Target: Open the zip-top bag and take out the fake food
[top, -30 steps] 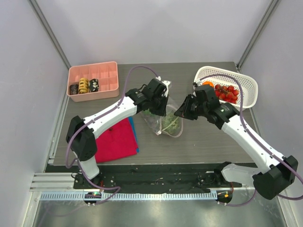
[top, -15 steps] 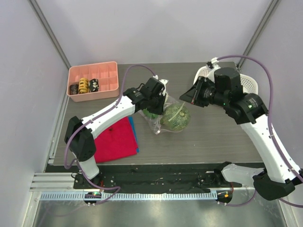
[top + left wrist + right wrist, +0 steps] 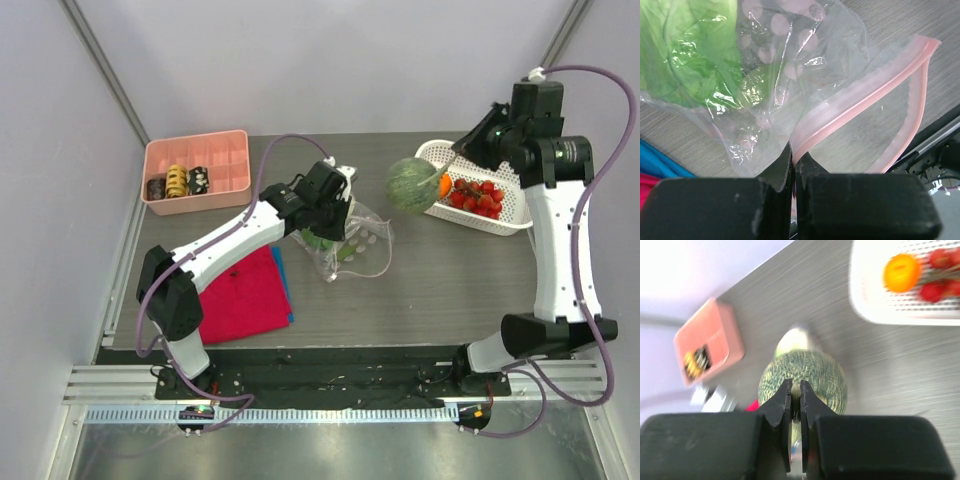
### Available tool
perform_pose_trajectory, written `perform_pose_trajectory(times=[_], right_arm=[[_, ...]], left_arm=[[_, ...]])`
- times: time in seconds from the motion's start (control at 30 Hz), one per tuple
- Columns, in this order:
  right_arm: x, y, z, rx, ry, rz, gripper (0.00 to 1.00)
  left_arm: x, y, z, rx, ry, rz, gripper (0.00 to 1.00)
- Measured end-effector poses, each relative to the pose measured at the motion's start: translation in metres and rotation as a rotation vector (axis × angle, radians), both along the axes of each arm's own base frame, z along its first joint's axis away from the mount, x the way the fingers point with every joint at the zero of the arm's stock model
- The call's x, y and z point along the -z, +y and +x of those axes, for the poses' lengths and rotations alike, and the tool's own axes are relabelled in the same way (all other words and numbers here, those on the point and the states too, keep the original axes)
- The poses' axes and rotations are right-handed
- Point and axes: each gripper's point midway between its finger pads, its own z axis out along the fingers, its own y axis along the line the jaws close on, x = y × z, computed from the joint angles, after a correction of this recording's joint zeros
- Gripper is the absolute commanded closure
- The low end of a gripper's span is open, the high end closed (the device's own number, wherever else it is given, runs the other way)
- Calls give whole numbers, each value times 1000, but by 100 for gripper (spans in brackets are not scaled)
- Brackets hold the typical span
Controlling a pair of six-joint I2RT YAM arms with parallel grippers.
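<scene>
Top external | I'm carrying melon [image 3: 411,186] from bag [image 3: 365,242] to white basket, right jaws gripping it | left jaws pinching bag | greens [image 3: 695,50] remaining

Glossy, crinkled clear-plastic zip-top bag [image 3: 805,70]; matt grey woodgrain table [image 3: 440,280].

place: robot lab | cues: plain white walls [image 3: 300,60] — aluminium rail [image 3: 110,381]
</scene>
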Motion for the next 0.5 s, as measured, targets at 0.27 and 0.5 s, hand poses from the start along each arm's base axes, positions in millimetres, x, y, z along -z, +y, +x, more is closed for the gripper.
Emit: perform_pose_trajectory(times=[0.27, 0.5], right_arm=[[58, -118, 70, 321, 119, -4, 99], [87, -206, 113, 514, 140, -31, 99]], left_arm=[[-3, -4, -11, 67, 14, -30, 100], [-17, -1, -17, 122, -27, -46, 100]])
